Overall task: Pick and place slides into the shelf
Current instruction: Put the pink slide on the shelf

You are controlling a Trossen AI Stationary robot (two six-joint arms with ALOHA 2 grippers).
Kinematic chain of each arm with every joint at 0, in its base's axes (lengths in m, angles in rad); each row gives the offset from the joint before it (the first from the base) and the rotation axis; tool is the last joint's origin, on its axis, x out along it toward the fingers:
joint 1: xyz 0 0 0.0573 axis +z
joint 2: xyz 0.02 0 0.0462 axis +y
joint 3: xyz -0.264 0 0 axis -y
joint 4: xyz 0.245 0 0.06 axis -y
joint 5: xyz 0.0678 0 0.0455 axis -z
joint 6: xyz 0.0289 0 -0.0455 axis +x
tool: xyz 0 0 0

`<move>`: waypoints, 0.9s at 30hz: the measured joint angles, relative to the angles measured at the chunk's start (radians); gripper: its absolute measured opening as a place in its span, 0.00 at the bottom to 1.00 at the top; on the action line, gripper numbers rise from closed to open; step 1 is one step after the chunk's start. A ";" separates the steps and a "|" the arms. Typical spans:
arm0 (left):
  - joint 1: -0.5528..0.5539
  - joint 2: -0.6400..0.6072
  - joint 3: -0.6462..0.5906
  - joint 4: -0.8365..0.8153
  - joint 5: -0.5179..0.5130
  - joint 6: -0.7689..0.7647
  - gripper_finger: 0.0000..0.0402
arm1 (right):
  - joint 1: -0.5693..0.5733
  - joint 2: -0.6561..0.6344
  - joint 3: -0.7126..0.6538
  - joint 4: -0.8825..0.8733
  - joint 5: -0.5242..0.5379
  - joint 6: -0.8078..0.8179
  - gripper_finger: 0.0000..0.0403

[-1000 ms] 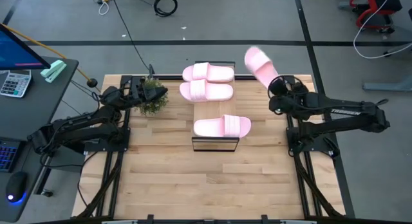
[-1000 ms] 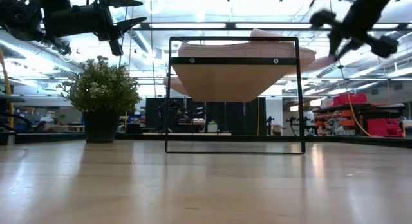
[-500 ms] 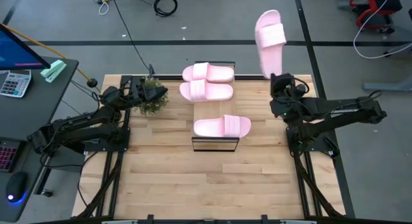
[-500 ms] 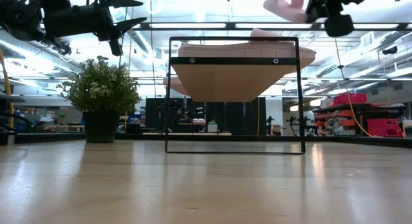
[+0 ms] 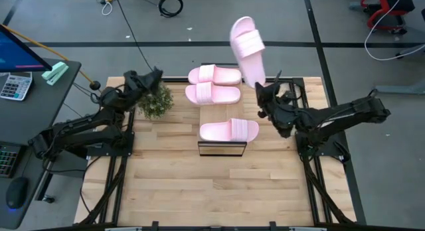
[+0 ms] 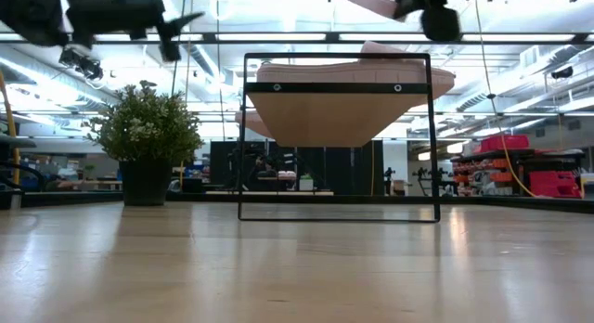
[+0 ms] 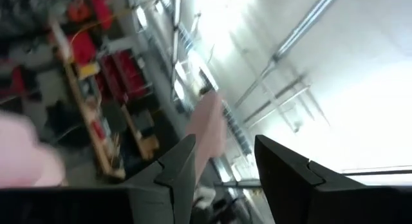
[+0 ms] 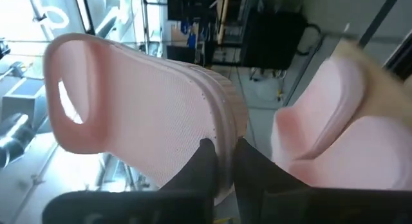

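I am the right gripper point(image 5: 265, 91), and I am pinched tight on the edge of the sole of one slide point(image 5: 248, 48). In my own wrist view my two fingers point(image 8: 205, 161) squeeze the rim of that slide point(image 8: 135, 108), so it sticks out away from me like a flag. I hold it by the edge because the sole is thin there and easy to pinch. I hold it high in the air, over the far edge of the table point(image 5: 166, 191), just past the far right end of the shelf point(image 5: 222, 148). I think I keep it high so it will not bump the other slides when I bring it over.

Three slides point(image 5: 214, 76) already lie flat on the shelf top. Two lie side by side at the far end. One point(image 5: 229, 130) lies at the near end. There is a bare gap between them, and I think my slide should go there.

The left gripper point(image 5: 149, 78) is moving up at the far left of the table, above the small plant point(image 5: 156, 103). Its fingers point(image 7: 286, 179) are partly apart and hold nothing.

I see white letters on my arm in the high view, but they are too small for me to read. I see no words on the slides or the shelf.
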State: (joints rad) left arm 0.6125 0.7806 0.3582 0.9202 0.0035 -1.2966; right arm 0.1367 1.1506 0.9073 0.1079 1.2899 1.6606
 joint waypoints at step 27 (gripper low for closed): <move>-0.157 0.316 0.431 -0.012 0.109 0.487 0.63 | -0.250 0.333 0.417 0.233 -0.553 -0.496 0.08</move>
State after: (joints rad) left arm 0.4552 1.0965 0.7893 0.9085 0.1126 -0.8100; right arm -0.1131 1.4840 1.3239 0.3411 0.7364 1.1648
